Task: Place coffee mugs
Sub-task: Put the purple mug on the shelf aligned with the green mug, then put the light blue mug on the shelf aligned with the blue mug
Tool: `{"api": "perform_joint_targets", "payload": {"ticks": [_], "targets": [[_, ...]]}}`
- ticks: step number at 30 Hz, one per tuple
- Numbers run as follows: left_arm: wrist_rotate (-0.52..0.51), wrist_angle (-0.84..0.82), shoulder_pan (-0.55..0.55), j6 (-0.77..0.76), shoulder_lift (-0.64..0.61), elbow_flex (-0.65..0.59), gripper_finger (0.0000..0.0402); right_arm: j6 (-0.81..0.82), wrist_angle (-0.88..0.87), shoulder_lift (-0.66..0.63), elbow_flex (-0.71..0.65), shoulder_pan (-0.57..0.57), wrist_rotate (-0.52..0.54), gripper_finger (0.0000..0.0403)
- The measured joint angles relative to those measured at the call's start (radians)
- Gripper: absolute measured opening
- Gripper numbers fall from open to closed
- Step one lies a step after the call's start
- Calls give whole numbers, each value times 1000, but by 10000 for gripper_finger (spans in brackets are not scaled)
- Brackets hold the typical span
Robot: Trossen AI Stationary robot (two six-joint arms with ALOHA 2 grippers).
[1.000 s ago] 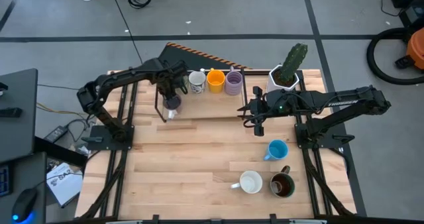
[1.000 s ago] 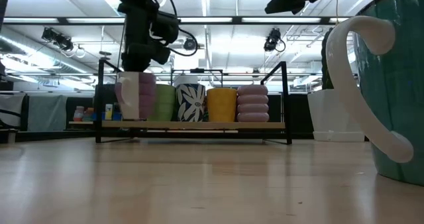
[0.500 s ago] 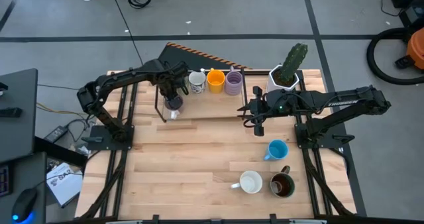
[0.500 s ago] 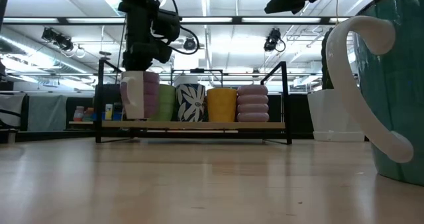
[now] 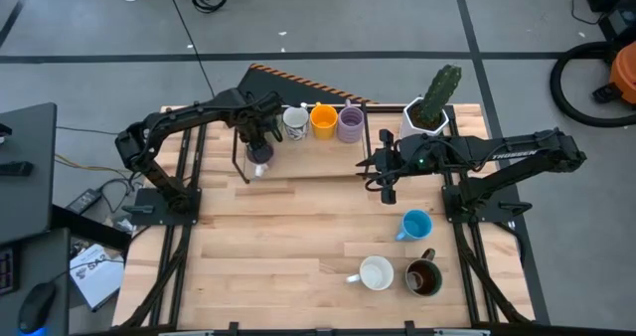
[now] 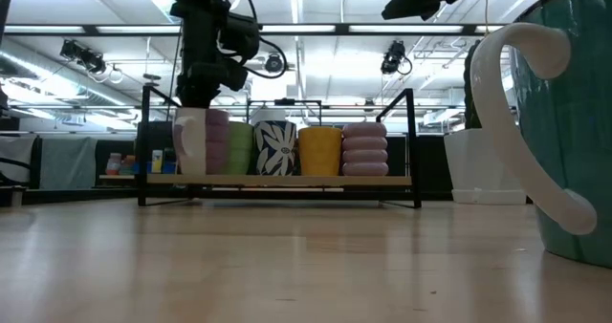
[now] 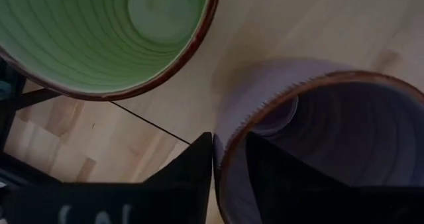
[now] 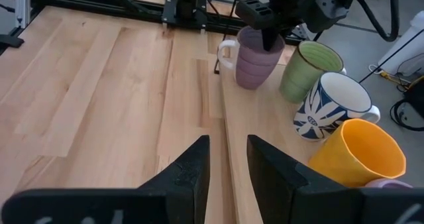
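My left gripper (image 5: 260, 142) stands over the left end of the black wire rack (image 5: 238, 162) and is part open around a lavender mug's wall. This mug is upright beside the green mug (image 8: 310, 67), with its base down at the rack's wooden board. Farther along the board stand a white mug with blue leaves (image 5: 295, 123), an orange mug (image 5: 323, 120) and a second lavender mug (image 5: 350, 124). My right gripper (image 5: 386, 184) hangs open above the table in front of the rack's right end. The blue mug (image 5: 415, 225), a white mug (image 5: 376, 273) and a dark brown mug (image 5: 424, 277) stand on the near table. My left gripper straddles the lavender mug's wall at its rim (image 7: 224, 159), one finger (image 7: 265, 164) inside the mug and one (image 7: 195, 161) outside. It comes from above, pointing down (image 8: 268, 35). The mug is upright under it; whether its base bears on the board I cannot tell.
A white faceted pot with a cactus (image 5: 429, 112) stands at the rack's right end, just beyond my right arm. The rack's black posts (image 6: 145, 141) frame the board. Bare wood lies in the table's middle and near left (image 5: 268, 247).
My left gripper has stayed in place over the rack's board. It has opened a little around the lavender mug's wall.
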Motion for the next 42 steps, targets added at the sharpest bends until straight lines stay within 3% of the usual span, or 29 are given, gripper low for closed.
{"api": "perform_joint_targets", "payload": {"ticks": [15, 19, 30, 35, 42], "targets": [[-33, -8, 0, 40, 0, 0, 157, 0, 0, 0, 0, 0, 3, 107], [-82, -10, -5, 52, -18, 1, 160, 0, 0, 0, 0, 0, 4, 107], [-82, 78, -61, 94, -131, 1, 160, 1, 0, 0, 0, 0, 5, 107], [-82, 165, -143, 90, -207, 1, 160, 8, -6, 0, 0, 0, 5, 107], [-78, 302, -359, 27, -239, 1, 160, 118, -30, 0, 0, 9, -43, 107]]}}
